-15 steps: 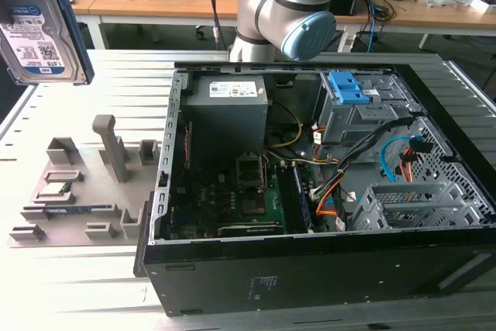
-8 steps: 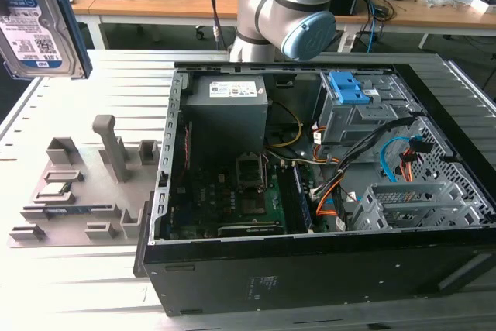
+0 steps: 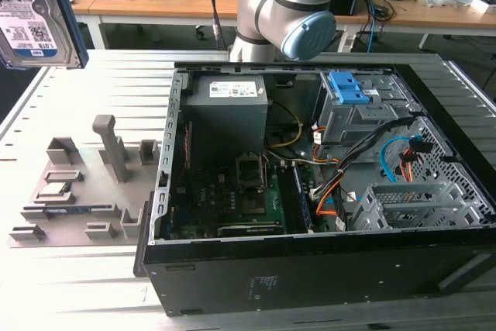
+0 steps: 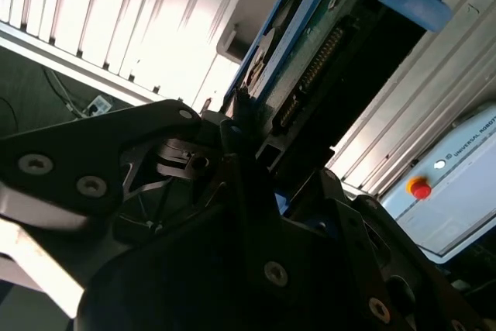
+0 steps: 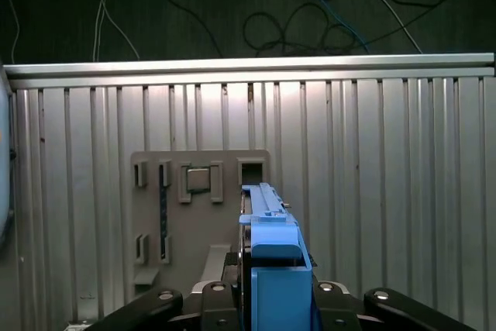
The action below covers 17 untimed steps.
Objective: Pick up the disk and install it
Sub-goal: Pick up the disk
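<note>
End effector (image 5: 267, 294): clamped on the disk (image 5: 271, 242).
Done: disk held clear above the desk (image 5: 372, 191).
Left: disk not yet in the computer case (image 3: 310, 278).

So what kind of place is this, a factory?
More likely a robotics lab or workshop. There's a robot arm whose pincer holds a hard disk, an opened computer case on a ribbed metal table, and wooden desks behind with cables and gear.

An open computer case (image 3: 310, 277) sits on the ribbed metal table (image 3: 70, 292), its power supply (image 3: 229, 114) and blue-topped drive cage (image 3: 349, 106) exposed, a grey slotted fixture (image 3: 93, 191) just beside it.
</note>
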Available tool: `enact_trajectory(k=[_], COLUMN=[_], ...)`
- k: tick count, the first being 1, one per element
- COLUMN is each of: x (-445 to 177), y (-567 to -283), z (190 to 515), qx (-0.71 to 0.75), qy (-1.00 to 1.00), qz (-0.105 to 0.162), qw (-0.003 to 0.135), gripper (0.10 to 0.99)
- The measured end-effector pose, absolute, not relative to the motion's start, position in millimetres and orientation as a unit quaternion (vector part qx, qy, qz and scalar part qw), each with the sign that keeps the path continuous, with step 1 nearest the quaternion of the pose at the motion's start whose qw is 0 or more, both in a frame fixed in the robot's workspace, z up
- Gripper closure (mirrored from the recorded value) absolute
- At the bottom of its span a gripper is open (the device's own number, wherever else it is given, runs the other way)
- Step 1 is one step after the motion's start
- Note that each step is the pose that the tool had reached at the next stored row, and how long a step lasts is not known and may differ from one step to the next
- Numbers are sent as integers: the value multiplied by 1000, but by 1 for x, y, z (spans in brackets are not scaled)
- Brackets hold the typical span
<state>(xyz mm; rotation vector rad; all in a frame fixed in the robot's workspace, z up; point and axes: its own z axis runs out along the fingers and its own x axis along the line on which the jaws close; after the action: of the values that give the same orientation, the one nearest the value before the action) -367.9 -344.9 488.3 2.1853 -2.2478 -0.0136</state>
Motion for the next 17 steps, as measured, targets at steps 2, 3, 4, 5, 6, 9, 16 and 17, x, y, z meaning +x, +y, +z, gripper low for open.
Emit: enact_trajectory(k=[2,3,4,5,6,9,16,17], x=[-368,-368,-368,-368,-368,-367,-367,-367], y=[-345,-345,-345,-345,-345,-345,-345,-345], z=[495,497,499,501,503,511,528,530], qx=[697,697,697,697,697,697,697,697], qy=[-717,-717,-717,-717,-717,-717,-717,-717], qz=[-4,-4,-4,-4,-4,-4,-4,-4], qw=[3,3,3,3,3,3,3,3], gripper=[722,722,722,722,722,722,722,722])
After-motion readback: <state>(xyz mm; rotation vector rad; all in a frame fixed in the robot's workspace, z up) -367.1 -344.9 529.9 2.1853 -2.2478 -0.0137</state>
